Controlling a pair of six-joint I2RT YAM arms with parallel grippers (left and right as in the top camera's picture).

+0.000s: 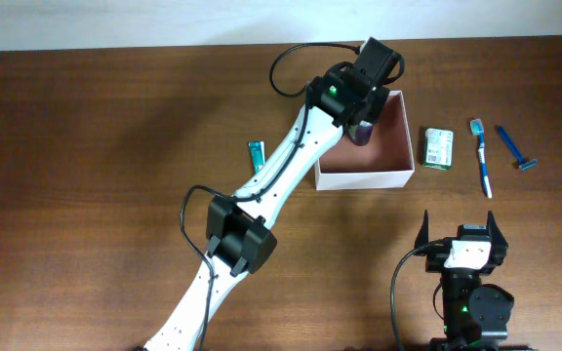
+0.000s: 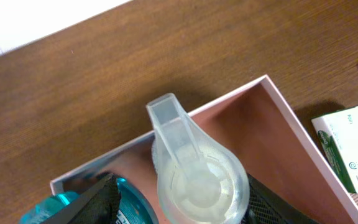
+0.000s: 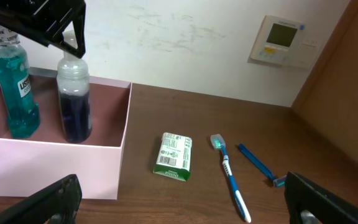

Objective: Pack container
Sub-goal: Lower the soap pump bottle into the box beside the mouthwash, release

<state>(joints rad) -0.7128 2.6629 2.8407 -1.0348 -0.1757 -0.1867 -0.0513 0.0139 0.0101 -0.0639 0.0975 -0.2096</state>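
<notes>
The left gripper (image 2: 188,202) hangs over the container (image 1: 364,178), its jaws straddling the clear cap (image 2: 197,180) of a dark purple bottle (image 3: 74,112) that stands upright on the reddish floor. A sliver of gap shows on one side of the cap, and the jaws are opening to let go. At the bottle's 9 o'clock in the right wrist view, a teal bottle (image 3: 14,87) stands beside it inside the box. The container sits at about 1 o'clock from the centre of the table (image 1: 115,146). Outside it, at 3 o'clock, lie a green-white packet (image 1: 438,148), a toothbrush (image 1: 482,161) and a blue razor (image 1: 517,149); a small green item (image 1: 256,154) lies at 9 o'clock. The right gripper (image 1: 461,229) waits at 5 o'clock, jaws spread wide and empty.

The step looks like setting down the second bottle. The next move calls for a clean release and a straight lift, sparing both bottles, before the loose items are fetched.
</notes>
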